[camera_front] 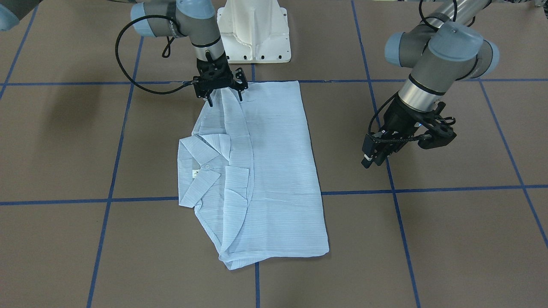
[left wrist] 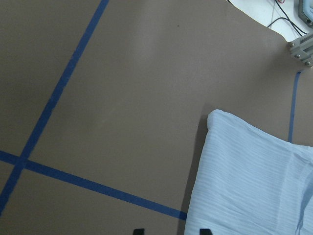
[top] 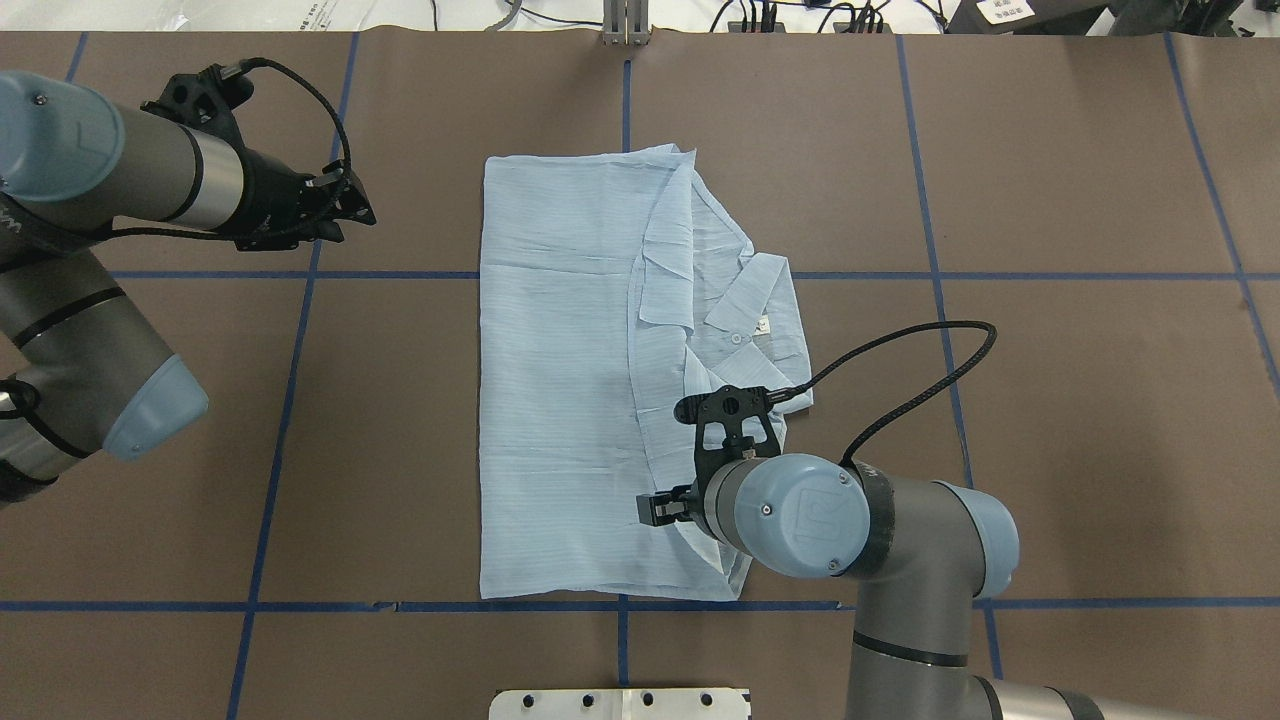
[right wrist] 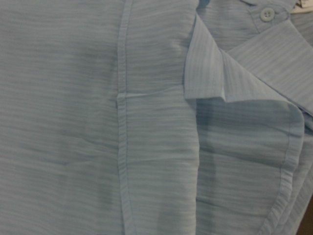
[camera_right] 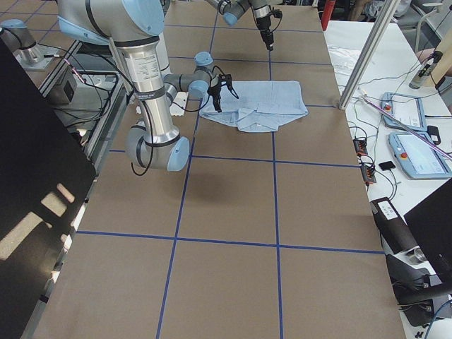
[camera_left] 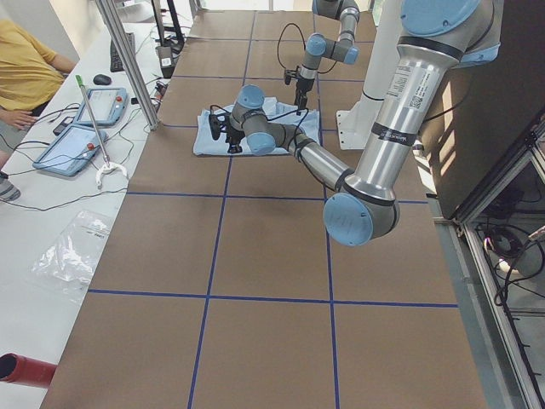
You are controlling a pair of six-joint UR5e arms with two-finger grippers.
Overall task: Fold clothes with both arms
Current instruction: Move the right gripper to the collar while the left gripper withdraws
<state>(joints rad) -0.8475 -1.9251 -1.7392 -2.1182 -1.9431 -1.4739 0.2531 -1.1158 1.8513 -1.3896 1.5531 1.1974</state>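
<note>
The pale blue striped shirt point(camera_front: 278, 171) lies flat on the brown table, partly folded, with its collar point(camera_front: 205, 167) and a white button point(right wrist: 266, 14) facing up on one side. My right gripper point(camera_front: 224, 99) stands open at the shirt's corner nearest the robot base, its fingers either side of a folded edge. In the overhead view that gripper is visible over the shirt. My left gripper point(camera_front: 370, 162) hovers open over bare table, well off the shirt's far long edge. The left wrist view shows the shirt's corner point(left wrist: 254, 181) and two fingertips apart.
Blue tape lines point(top: 300, 400) grid the table. The white pedestal base point(camera_front: 254, 34) stands just behind the shirt. A metal post point(camera_right: 367, 56), tablets point(camera_left: 85, 106) and a seated person point(camera_left: 25, 68) are beyond the table's far edge.
</note>
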